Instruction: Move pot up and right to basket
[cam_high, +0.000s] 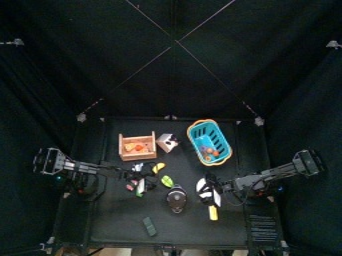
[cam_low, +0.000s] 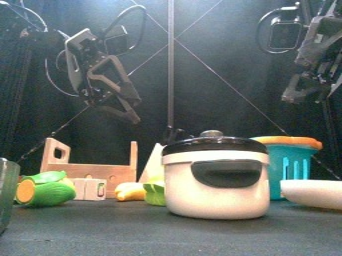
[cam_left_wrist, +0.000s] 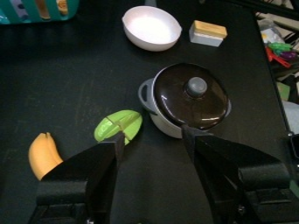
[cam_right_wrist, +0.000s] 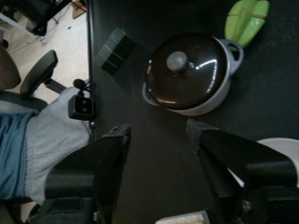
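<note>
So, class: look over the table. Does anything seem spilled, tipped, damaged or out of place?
Nothing stands out. The pot sits upright with its lid on, the white dish lies level, and the basket stands upright at the table's far side. No spill shows.

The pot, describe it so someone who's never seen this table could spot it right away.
Start at the blue basket at the table's back, then come toward the front edge. The pot stands there beside a green fruit: white body, shiny black lid with a knob, unlike the flat white dish nearby.
</note>
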